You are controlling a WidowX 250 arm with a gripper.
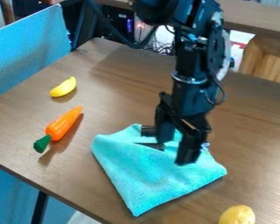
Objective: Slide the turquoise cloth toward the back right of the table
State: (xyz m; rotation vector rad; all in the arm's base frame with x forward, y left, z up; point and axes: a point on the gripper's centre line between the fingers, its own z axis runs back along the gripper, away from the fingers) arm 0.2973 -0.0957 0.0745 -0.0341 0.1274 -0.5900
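One banana [63, 87], one carrot [63, 123], one cloth [151, 173], one potato [237, 215], probably.

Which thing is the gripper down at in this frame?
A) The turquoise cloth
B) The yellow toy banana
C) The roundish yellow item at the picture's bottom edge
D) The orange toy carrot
A: the gripper is down at the turquoise cloth, with cloth showing between its parted fingers, while the carrot and the banana lie apart from it on the table.
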